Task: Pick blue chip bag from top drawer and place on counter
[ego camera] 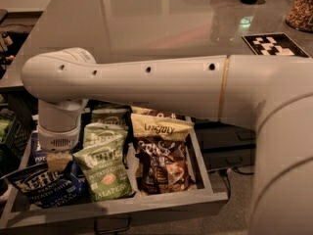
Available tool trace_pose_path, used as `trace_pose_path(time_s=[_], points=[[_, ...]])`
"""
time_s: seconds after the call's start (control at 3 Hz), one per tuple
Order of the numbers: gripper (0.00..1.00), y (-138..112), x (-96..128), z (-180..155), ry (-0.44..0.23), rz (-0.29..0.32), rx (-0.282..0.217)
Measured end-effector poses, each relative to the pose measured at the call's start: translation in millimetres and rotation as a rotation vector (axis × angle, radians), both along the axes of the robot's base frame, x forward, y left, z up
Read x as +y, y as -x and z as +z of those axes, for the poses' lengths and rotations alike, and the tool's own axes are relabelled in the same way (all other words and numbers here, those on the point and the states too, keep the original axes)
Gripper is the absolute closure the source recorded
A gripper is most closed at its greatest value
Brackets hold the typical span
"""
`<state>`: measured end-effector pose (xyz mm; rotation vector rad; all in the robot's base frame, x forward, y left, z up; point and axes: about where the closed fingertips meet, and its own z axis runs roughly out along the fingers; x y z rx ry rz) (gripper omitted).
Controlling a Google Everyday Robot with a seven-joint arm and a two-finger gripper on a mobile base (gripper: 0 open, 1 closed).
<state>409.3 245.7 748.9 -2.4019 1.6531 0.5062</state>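
I am looking down on the open drawer [122, 203] with the arm [146, 84] reaching across the whole view from the right, its wrist turning downward at the left end. The hand [58, 160] is hanging at the bottom of that wrist, low inside the left part of the drawer, and I cannot tell whether it is open or closed, or whether it is holding anything, because the wrist housing is covering most of it. The blue chip bag [46, 186] is tilted in the front left corner of the drawer, directly below and slightly in front of the hand; the hand is over the bag's upper edge, and the two are touching. Just to the right of the blue chip bag, a green jalapeño bag [105, 174] is lying with a second green bag [103, 131] tucked behind it. Further right, a brown bag [161, 166] is filling the front right part of the drawer, with a cream-topped bag [159, 127] overlapping its upper end. Behind the arm, the grey counter [161, 18] is stretching away, carrying a checkered marker [274, 44] and a jar [299, 9] near its far right edge.
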Motion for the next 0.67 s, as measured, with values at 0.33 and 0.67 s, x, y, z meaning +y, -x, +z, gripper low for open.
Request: trace_pose_path(time_s=[0.33,0.67], points=[[1.0,9.6,-6.7,32.2,-0.02,0.013,-0.024],[1.0,20.3,-10.1,66.2,-0.033,0.03,-0.066]])
